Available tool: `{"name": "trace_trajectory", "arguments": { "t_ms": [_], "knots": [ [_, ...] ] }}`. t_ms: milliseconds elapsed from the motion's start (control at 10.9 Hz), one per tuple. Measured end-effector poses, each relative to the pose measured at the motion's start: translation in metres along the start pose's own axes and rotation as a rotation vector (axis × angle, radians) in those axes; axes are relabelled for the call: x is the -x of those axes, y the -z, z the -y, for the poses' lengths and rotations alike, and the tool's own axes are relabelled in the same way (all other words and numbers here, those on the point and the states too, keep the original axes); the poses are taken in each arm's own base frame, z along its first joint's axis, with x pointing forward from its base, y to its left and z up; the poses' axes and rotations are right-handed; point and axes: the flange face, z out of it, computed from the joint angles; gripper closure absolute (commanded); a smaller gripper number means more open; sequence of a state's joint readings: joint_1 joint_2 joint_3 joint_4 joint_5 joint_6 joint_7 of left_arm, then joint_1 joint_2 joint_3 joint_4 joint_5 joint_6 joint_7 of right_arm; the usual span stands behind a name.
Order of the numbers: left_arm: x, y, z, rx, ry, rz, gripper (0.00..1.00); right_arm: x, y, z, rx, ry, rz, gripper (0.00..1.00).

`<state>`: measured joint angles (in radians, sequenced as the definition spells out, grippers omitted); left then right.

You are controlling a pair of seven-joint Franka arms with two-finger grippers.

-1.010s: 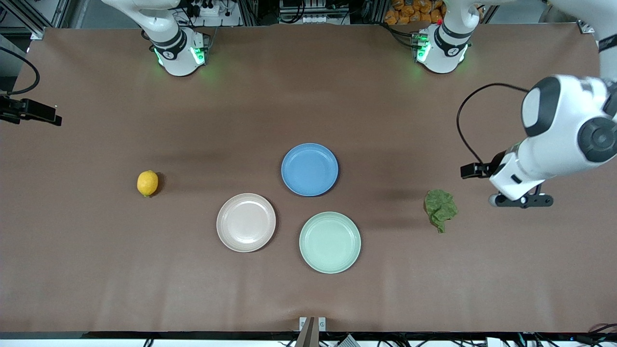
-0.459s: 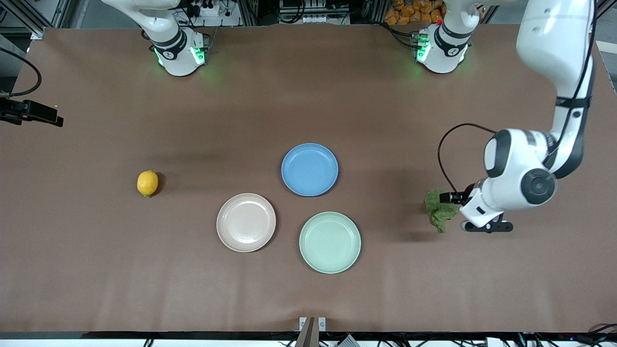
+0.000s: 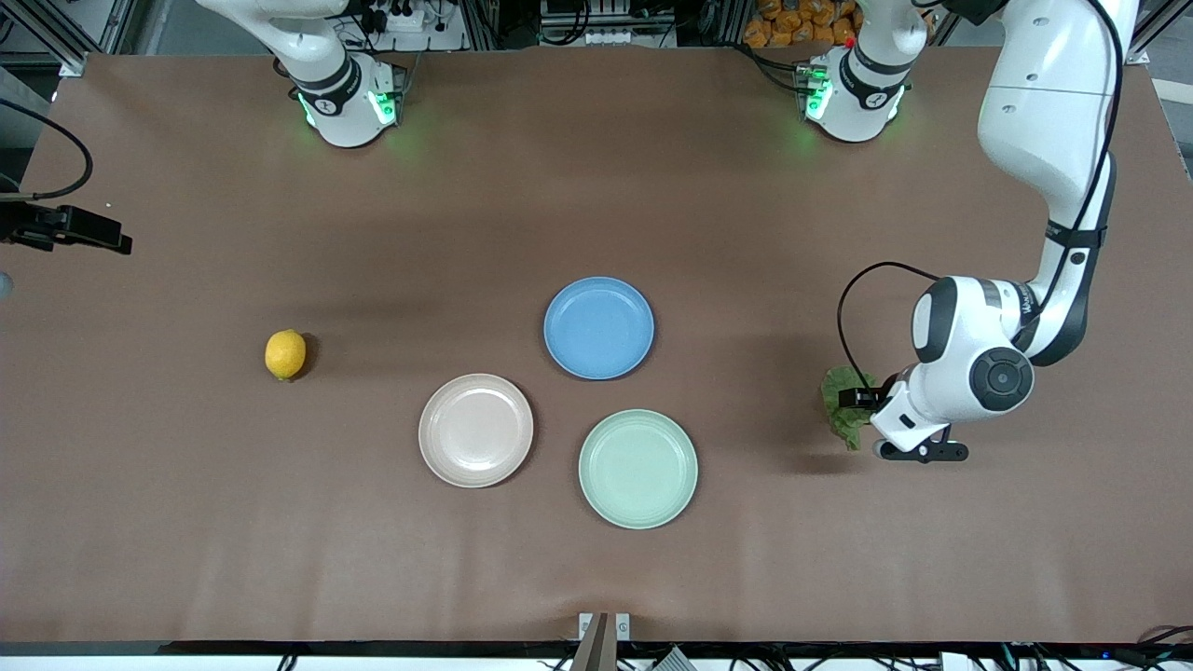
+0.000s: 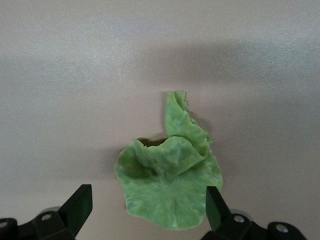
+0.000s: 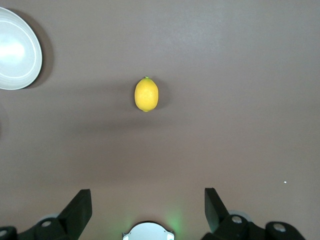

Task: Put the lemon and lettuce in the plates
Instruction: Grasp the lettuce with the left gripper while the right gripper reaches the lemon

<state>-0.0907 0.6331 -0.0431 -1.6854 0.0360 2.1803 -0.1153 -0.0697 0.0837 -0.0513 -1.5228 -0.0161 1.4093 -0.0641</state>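
The lettuce (image 3: 842,407), a wrinkly green leaf, lies on the table toward the left arm's end. My left gripper (image 3: 920,451) hangs just over it and hides part of it. In the left wrist view the lettuce (image 4: 170,175) lies between the open fingers of the left gripper (image 4: 148,192), untouched. The lemon (image 3: 285,354) lies toward the right arm's end. The right wrist view shows the lemon (image 5: 146,94) well clear of my open, empty right gripper (image 5: 147,195). The beige-pink plate (image 3: 475,431) and the mint green plate (image 3: 637,469) are empty.
An empty blue plate (image 3: 598,327) sits farther from the front camera than the two other plates. A black part of the right arm's hand (image 3: 65,228) shows at the table's edge. A pale plate's edge (image 5: 15,50) shows in the right wrist view.
My left arm has swung in toward the lettuce and come down over it. The right arm's hand has shifted slightly. The lemon, lettuce and plates have not moved.
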Motion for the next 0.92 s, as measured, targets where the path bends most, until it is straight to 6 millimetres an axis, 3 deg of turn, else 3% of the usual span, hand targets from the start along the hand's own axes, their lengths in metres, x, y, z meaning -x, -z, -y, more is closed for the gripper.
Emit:
{"name": "trace_trajectory", "arguments": {
  "t_ms": [459,734,918],
  "knots": [
    [-0.004,-0.021,-0.004,0.005,0.055,-0.012,0.02,-0.014,-0.034,0.001,0.000,0.003,-0.015,0.00],
    [-0.006,-0.032,-0.007,0.007,0.071,-0.018,0.20,-0.030,-0.071,0.007,-0.016,0.010,-0.066,0.00],
    [-0.007,-0.040,-0.007,0.008,0.071,-0.022,0.42,-0.039,-0.118,0.012,-0.019,0.016,-0.078,0.00]
  ]
}}
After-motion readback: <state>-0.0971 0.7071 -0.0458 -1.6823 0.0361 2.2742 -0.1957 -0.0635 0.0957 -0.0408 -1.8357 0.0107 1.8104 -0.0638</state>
